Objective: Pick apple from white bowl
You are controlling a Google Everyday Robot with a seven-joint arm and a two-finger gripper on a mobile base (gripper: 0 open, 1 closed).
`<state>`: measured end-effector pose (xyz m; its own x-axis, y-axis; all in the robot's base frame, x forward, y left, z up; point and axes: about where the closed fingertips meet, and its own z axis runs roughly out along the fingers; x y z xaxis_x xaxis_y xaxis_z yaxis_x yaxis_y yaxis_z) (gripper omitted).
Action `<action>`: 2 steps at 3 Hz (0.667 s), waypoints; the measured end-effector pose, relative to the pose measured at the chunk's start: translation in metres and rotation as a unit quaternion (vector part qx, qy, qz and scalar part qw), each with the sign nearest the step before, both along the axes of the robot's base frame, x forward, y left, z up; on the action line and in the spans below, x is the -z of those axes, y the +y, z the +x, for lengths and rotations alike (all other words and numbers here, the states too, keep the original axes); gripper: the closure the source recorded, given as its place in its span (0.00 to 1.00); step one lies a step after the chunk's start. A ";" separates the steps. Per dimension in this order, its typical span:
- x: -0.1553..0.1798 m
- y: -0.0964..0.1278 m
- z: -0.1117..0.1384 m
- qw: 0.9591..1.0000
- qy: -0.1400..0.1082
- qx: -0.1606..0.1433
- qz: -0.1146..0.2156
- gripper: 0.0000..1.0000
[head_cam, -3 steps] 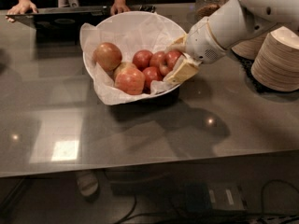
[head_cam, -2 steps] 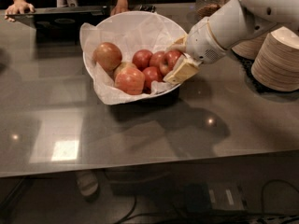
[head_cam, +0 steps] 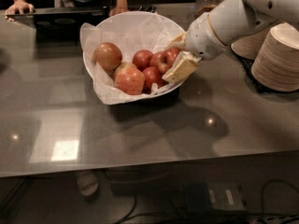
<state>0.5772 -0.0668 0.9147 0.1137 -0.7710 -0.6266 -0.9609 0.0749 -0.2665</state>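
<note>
The grey, glossy bench (head_cam: 140,139) carries the white bowl (head_cam: 135,20), lined with crinkled paper, and stacks of paper bowls (head_cam: 278,55) to the right. Your gripper (head_cam: 169,61) reaches in over the bowl's right rim. Its fingers (head_cam: 181,69) have closed, one on each side of the apple (head_cam: 166,59).

The apple lies at the right of the bowl, hard against smaller red apples (head_cam: 142,59) on its left. It is deep red, glossy and round; no sticker shows from here.

Watch these risks now:
- The smooth skin may slip out if the fingers hold it off-centre.
- The lower finger lies on the paper, so you could pinch the liner and drag it.
- A neighbouring apple (head_cam: 152,76) could wedge in or roll.
</note>
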 end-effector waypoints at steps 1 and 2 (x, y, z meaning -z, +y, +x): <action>-0.024 0.010 0.000 0.999 -0.015 -0.025 0.021 1.00; -0.041 0.018 -0.001 0.997 -0.022 -0.051 0.048 1.00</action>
